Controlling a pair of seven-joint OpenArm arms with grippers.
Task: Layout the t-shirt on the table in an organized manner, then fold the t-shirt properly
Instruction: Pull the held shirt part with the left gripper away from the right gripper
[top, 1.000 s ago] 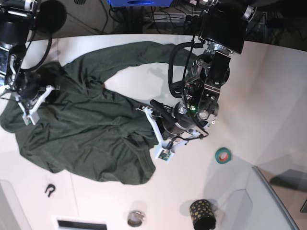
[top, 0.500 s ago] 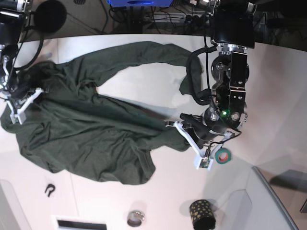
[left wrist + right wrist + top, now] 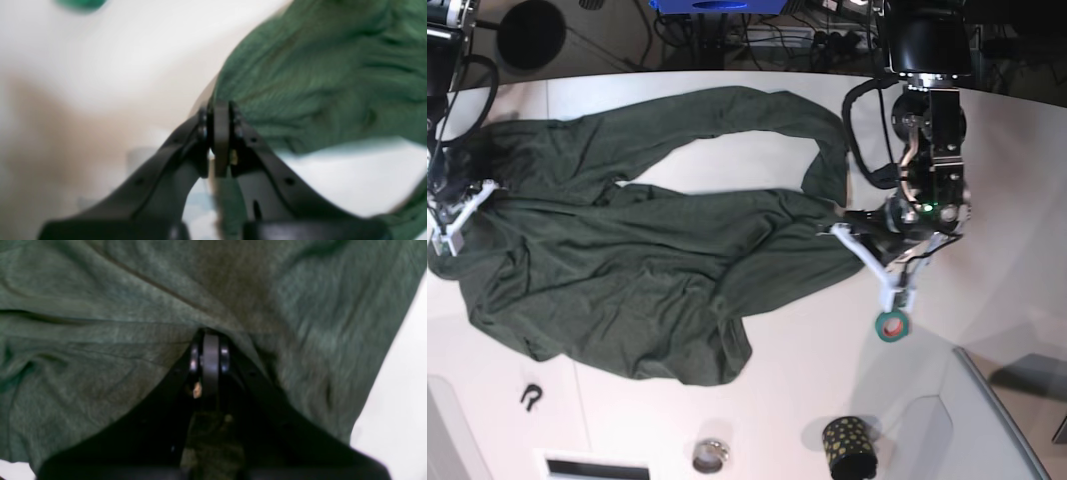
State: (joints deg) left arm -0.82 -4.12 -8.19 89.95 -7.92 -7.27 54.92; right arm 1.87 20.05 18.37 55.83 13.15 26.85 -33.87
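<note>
1. The table (image 3: 777,380) is white and carries everything.
2. The t-shirt (image 3: 627,280) lies crumpled across the table, stretched between both arms.
3. The left gripper (image 3: 852,232) is closed on one edge of the t-shirt, at the right of the base view.
4. The right gripper (image 3: 465,200) is closed on the fabric at the opposite side.
5. A black dotted cup (image 3: 848,446) stands near the bottom.
6. A green tape roll (image 3: 891,325) lies just beside the left gripper.

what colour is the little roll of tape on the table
Teal green with a red core, clearest in the base view.
</note>
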